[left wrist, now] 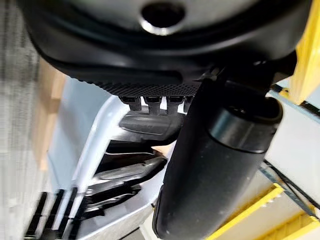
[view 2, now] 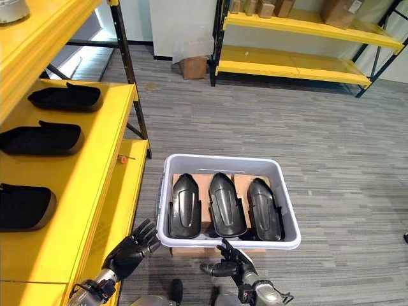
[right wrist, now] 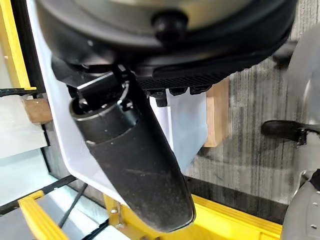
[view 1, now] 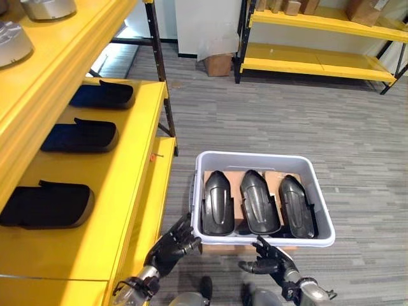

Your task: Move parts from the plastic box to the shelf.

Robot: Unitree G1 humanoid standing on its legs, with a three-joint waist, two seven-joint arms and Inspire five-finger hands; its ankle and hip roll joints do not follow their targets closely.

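Both hands hover empty, fingers loosely spread: left hand (view 1: pixel 173 245) and right hand (view 1: pixel 273 257) near the plastic box (view 1: pixel 261 159) holding three black parts (view 1: pixel 259 201).

dark, jointed left hand (view 1: pixel 173 245) and right hand (view 1: pixel 273 258), silver-grey wrists

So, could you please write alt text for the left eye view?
A grey plastic box on a cardboard box holds three black parts side by side. Both robot hands, left and right, hover open at its near rim, holding nothing. Three similar parts lie on the yellow shelf to the left.
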